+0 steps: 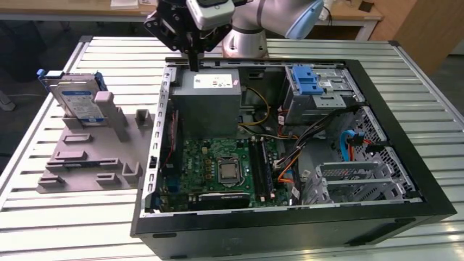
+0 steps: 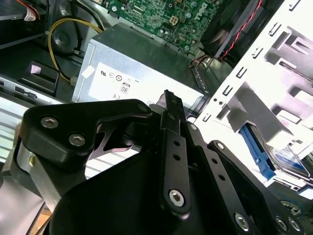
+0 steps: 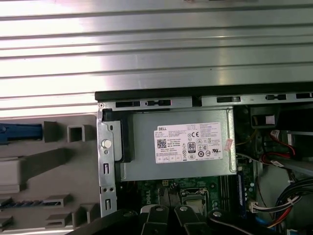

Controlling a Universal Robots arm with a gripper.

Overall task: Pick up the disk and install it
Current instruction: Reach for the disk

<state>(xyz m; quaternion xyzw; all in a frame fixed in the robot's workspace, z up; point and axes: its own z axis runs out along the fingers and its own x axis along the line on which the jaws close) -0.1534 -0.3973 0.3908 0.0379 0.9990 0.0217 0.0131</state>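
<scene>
The disk (image 1: 78, 100), a silver drive with a white-and-blue label in a blue carrier, stands upright in a grey holder (image 1: 91, 157) on the exterior view's left, outside the computer case. The second wrist view catches the disk (image 2: 289, 164) past the case wall. My gripper (image 1: 194, 66) hangs over the back edge of the case, above the grey power supply box (image 1: 206, 103), well apart from the disk. In the second wrist view the gripper (image 2: 168, 98) has its two fingers pressed together with nothing between them.
The open black computer case (image 1: 406, 163) lies on a slatted metal table (image 1: 108, 54). Inside are a green motherboard (image 1: 225, 168), cables, and a metal drive cage with a blue latch (image 1: 308, 81) at the back right. The power supply's white sticker (image 3: 191, 142) faces up.
</scene>
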